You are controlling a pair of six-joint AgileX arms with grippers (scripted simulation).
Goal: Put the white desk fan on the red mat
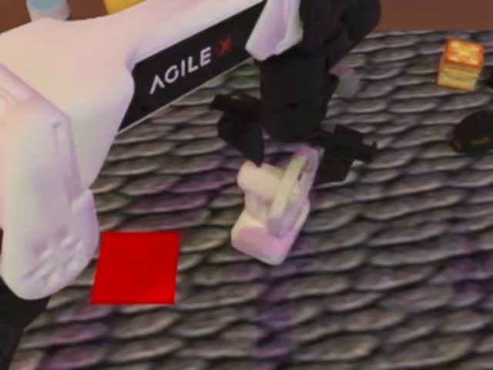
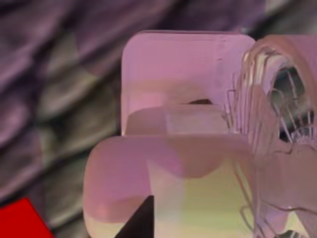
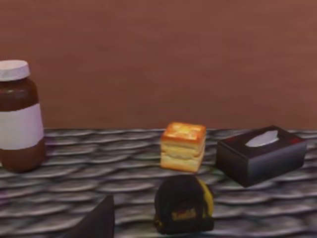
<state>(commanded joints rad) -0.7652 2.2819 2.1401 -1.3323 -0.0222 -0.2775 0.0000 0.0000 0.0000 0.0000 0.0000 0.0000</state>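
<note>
The white desk fan stands near the middle of the table, its round grille ring beside the motor housing and blocky base. My left gripper reaches down over it from above. Its black fingers sit on either side of the housing and ring, and it is shut on the fan. One fingertip lies against the housing. The red mat lies flat to the left of the fan, a corner showing. Of my right gripper only one dark finger shows, far to one side; it is open and parked out of the top view.
At the table's right edge lie a yellow-orange layered block and a black tape measure. The right wrist view also shows a brown jar with a white lid and a black tissue box. My left arm's white link covers the upper left.
</note>
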